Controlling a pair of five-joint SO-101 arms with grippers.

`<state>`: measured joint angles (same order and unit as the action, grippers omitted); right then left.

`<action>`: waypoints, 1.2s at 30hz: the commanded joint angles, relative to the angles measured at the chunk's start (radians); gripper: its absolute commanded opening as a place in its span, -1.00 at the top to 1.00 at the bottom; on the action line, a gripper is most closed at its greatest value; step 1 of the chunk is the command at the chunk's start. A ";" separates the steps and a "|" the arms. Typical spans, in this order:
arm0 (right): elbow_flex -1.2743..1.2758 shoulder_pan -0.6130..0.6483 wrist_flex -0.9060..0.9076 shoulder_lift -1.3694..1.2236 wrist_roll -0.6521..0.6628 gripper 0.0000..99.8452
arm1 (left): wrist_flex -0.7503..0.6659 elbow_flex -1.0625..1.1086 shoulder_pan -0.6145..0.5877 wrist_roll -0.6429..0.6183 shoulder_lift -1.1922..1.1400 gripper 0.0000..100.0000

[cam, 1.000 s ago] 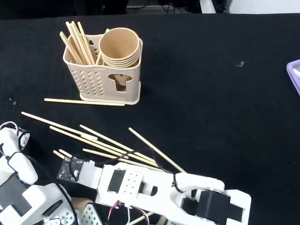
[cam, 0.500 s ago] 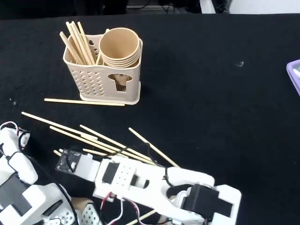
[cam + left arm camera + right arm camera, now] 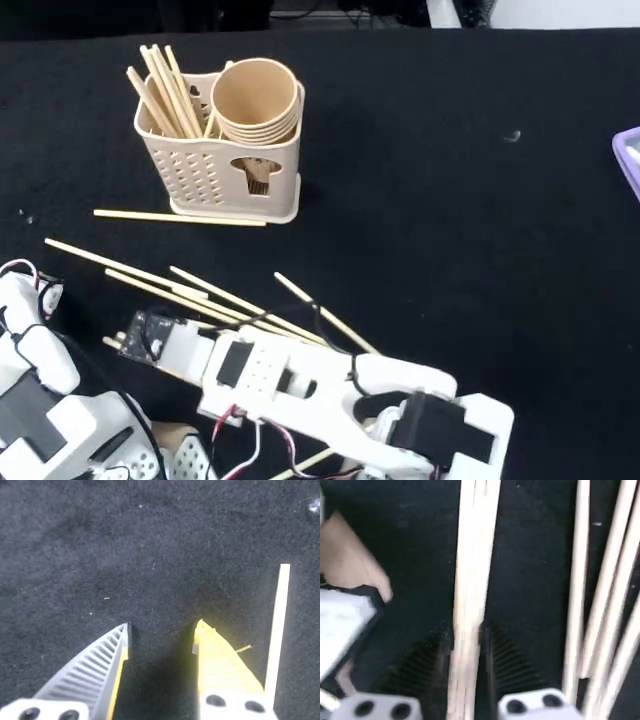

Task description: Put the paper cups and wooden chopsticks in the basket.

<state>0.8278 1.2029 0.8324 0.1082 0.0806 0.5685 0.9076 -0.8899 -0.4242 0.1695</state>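
The right gripper [image 3: 466, 630] is closed tight on chopsticks [image 3: 472, 555] at the near edge of the loose pile [image 3: 200, 290] on the table [image 3: 480, 250], probably to carry them to the basket [image 3: 225, 170] holding the cups [image 3: 255, 95], while the left gripper [image 3: 160, 630] is partly open, empty.

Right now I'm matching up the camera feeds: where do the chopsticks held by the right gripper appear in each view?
High view: the gripped chopsticks poke out of the right gripper, low on the left.
Right wrist view: they lie lengthwise, clamped in that gripper.
Left wrist view: a chopstick lies beside the open left gripper; same one or not, I cannot tell.
Shared landmark: the loose chopsticks alongside.
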 commanded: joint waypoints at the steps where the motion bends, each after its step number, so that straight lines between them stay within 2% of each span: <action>1: 0.012 -0.086 0.025 0.124 -0.003 0.98 | -0.002 -0.053 0.013 -0.002 -0.005 0.57; 5: 0.065 -0.161 0.025 0.249 -0.003 0.98 | -0.002 -0.053 0.013 -0.002 -0.005 0.57; 10: 0.107 -0.169 0.025 0.325 -0.003 0.98 | -0.002 -0.053 0.013 -0.002 -0.005 0.57; 19: 0.096 -0.078 -0.029 0.185 -0.003 0.97 | -0.002 -0.053 0.013 -0.002 -0.005 0.57; 24: 0.036 -0.006 -0.008 0.113 -0.005 0.76 | -0.003 -0.053 0.013 -0.002 -0.005 0.57; 26: 0.021 -0.006 0.006 0.114 -0.005 0.71 | -0.003 -0.053 0.013 -0.002 -0.005 0.57; 36: 0.033 -0.002 -0.025 0.104 -0.005 0.69 | -0.003 -0.054 0.013 -0.002 -0.005 0.57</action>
<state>0.8968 1.1922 0.8247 0.2232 0.0806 0.5685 0.9076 -0.8899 -0.4242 0.1695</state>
